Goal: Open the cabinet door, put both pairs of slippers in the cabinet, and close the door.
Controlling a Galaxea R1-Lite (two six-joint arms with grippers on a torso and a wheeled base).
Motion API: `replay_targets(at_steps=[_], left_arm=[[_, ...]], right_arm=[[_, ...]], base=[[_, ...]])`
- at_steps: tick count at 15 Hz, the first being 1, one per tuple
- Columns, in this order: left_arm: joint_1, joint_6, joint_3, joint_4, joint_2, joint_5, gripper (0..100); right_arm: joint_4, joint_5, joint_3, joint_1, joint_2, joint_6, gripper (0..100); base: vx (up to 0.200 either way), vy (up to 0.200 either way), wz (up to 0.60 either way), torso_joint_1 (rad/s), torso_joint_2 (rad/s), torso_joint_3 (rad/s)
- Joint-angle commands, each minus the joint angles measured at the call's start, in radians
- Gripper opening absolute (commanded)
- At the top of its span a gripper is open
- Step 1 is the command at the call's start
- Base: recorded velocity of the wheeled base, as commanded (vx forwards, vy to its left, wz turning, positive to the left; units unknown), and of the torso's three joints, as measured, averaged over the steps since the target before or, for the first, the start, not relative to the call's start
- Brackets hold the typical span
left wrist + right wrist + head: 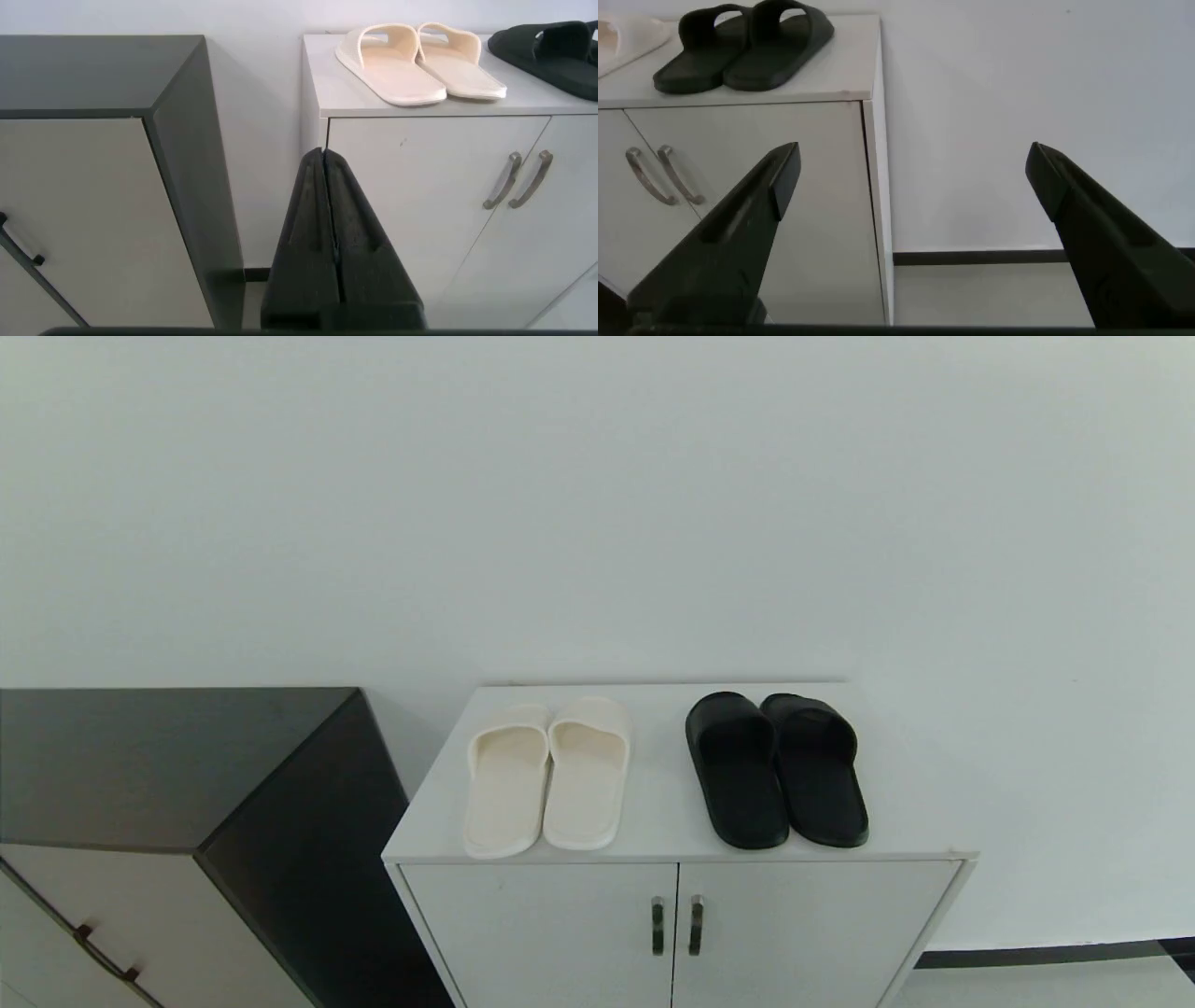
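A white two-door cabinet (812, 933) stands against the wall with both doors shut and two metal handles (676, 925) at the centre seam. On its top lie a cream pair of slippers (546, 775) on the left and a black pair of slippers (775, 770) on the right. My left gripper (323, 159) is shut, with nothing in it, low in front of the cabinet's left door (420, 215). My right gripper (910, 168) is open with nothing between its fingers, off the cabinet's right corner (873, 103). The handles (663, 175) and black slippers (747, 42) lie to one side of it.
A dark-topped cabinet (140, 765) with pale drawer fronts stands close to the left of the white one, with a narrow gap between them. A plain wall runs behind both. Bare floor and a dark skirting strip (1055, 954) lie to the right.
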Motion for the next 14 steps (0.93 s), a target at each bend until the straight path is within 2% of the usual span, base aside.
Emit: replay_targets(at_steps=[1,2,3,4,5,6,7,8,9,10,11,12,13,14], left_arm=[[0.0,-0.001,0.0,0.0,0.0,0.0,0],[0.0,0.001,0.0,0.0,0.0,0.0,0],[0.0,0.001,0.0,0.0,0.0,0.0,0],[0.0,0.001,0.0,0.0,0.0,-0.002,0],[0.0,0.001,0.0,0.0,0.0,-0.002,0],[-0.001,0.001,0.0,0.0,0.0,-0.002,0],[0.0,0.001,0.0,0.0,0.0,-0.002,0],[0.0,0.002,0.0,0.0,0.0,0.0,0],[0.0,0.009,0.0,0.0,0.0,0.0,0],[0.0,0.013,0.0,0.0,0.0,-0.002,0],[0.0,0.013,0.0,0.0,0.0,-0.002,0],[0.0,0.013,0.0,0.0,0.0,-0.002,0],[0.0,0.012,0.0,0.0,0.0,-0.002,0],[0.0,0.012,0.0,0.0,0.0,-0.003,0]], right_arm=[[-0.002,-0.003,0.0,-0.001,-0.002,0.002,100],[-0.028,-0.008,-0.026,-0.001,0.003,0.014,100],[-0.063,0.008,-0.233,0.007,0.099,0.141,100],[-0.017,0.069,-0.336,0.014,0.224,0.186,100],[0.024,0.189,-0.391,0.005,0.389,0.094,100],[0.015,0.223,-0.397,0.007,0.537,0.06,100],[-0.062,0.224,-0.414,0.046,0.71,0.066,100],[-0.15,0.212,-0.414,0.129,0.822,0.072,100],[-0.209,0.161,-0.423,0.221,0.899,0.089,100],[-0.239,0.037,-0.462,0.35,0.981,0.124,100],[-0.253,-0.046,-0.483,0.438,1.021,0.163,100],[-0.252,-0.271,-0.563,0.686,1.121,0.276,100],[-0.233,-0.347,-0.612,0.774,1.188,0.305,100],[-0.229,-0.371,-0.673,0.815,1.271,0.334,100]], base=[[0.0,0.0,0.0,0.0,0.0,0.0],[0.0,0.0,0.0,0.0,0.0,0.0],[0.0,0.0,0.0,0.0,0.0,0.0],[0.0,0.0,0.0,0.0,0.0,0.0],[0.0,0.0,0.0,0.0,0.0,0.0],[0.0,0.0,0.0,0.0,0.0,0.0],[0.0,0.0,0.0,0.0,0.0,0.0],[0.0,0.0,0.0,0.0,0.0,0.0],[0.0,0.0,0.0,0.0,0.0,0.0],[0.0,0.0,0.0,0.0,0.0,0.0],[0.0,0.0,0.0,0.0,0.0,0.0],[0.0,0.0,0.0,0.0,0.0,0.0],[0.0,0.0,0.0,0.0,0.0,0.0],[0.0,0.0,0.0,0.0,0.0,0.0]])
